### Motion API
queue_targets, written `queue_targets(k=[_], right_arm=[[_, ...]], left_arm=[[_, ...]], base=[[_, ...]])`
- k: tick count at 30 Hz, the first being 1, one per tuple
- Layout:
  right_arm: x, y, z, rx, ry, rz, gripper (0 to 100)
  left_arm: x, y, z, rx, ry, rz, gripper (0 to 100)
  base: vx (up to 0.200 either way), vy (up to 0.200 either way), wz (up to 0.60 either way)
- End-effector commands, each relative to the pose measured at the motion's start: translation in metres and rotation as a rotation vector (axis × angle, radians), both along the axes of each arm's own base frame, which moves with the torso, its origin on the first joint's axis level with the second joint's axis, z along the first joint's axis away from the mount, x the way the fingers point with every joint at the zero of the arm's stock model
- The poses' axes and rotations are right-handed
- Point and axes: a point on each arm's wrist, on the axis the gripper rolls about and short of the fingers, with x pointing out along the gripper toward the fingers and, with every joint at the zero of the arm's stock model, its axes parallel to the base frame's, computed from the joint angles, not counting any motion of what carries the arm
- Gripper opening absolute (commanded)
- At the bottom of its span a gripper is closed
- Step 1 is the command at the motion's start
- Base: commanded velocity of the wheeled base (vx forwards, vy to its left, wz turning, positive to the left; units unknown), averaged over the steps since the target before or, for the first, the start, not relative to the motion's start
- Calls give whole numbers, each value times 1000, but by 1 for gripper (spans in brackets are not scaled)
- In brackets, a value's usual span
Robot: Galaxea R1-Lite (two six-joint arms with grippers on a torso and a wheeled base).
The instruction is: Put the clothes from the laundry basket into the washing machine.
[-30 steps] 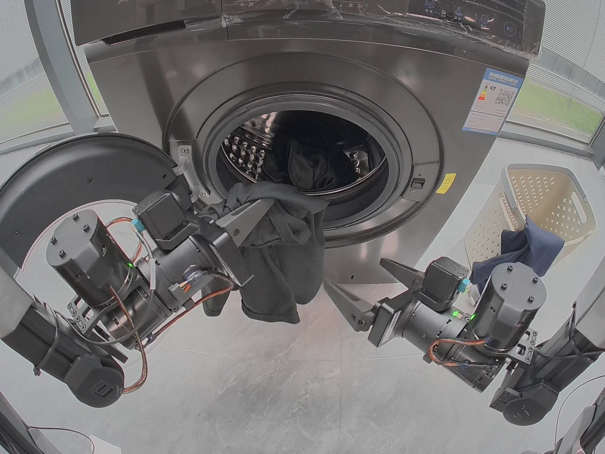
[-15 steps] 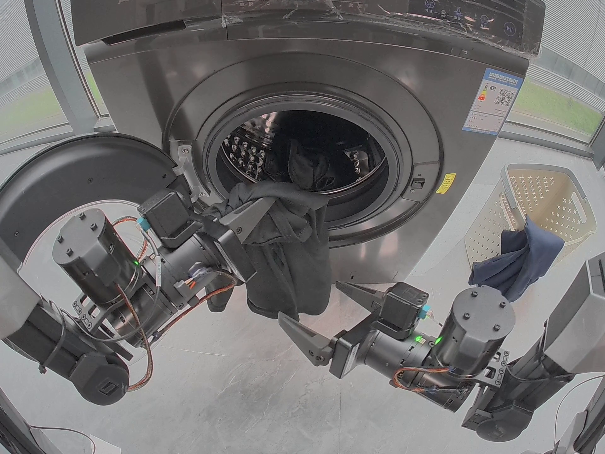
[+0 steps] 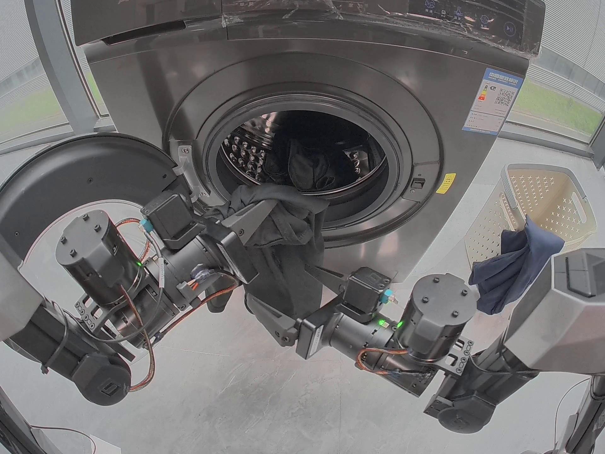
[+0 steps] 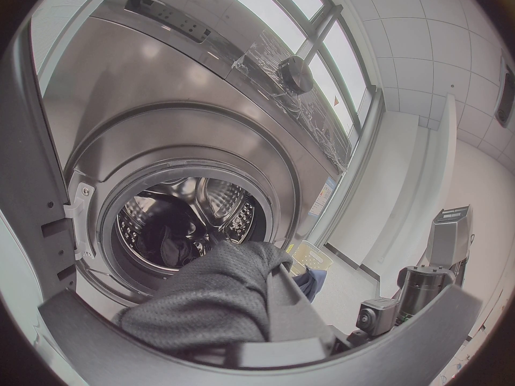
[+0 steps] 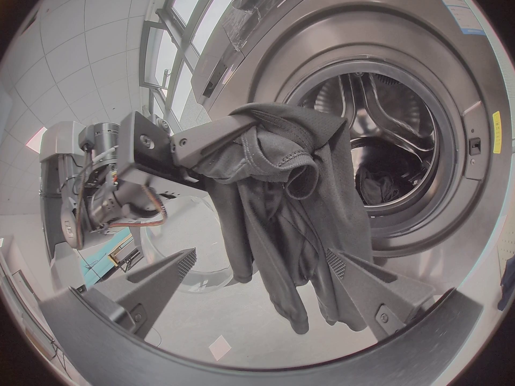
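Tiled floor [image 3: 252, 398]: drum [image 3: 249, 152] holds dark clothes [image 3: 309, 166], blue cloth [image 3: 517, 266] drapes basket [image 3: 549, 190]; left gripper [image 3: 268, 212] grasps garment [image 3: 287, 266], right gripper [image 3: 278, 284] open.

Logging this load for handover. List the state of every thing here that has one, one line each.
Washer door, open, swung to the left.
Drum, dark clothes already inside.
Black garment, hanging from the left gripper before the opening.
Left gripper, shut on the black garment.
Right gripper, open, a finger on each side of the garment's lower part.
Basket, a blue cloth draped over its rim.
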Motion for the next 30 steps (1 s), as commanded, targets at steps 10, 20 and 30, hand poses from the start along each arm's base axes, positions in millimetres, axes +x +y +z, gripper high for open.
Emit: queue_targets(k=[10,20,30], right_arm=[[29,21,-12,16,-31,-23,100],[37,32,-17,30,-44,-22,100],[41,35,-11,63,-72,-29,0]], left_arm=[[0,0,0,1,-2,0,0],[0,0,-1,3,0,2,0],[1,0,-1,2,-1,5,0]], base=[[0,0,0],[0,0,0],[0,0,0]])
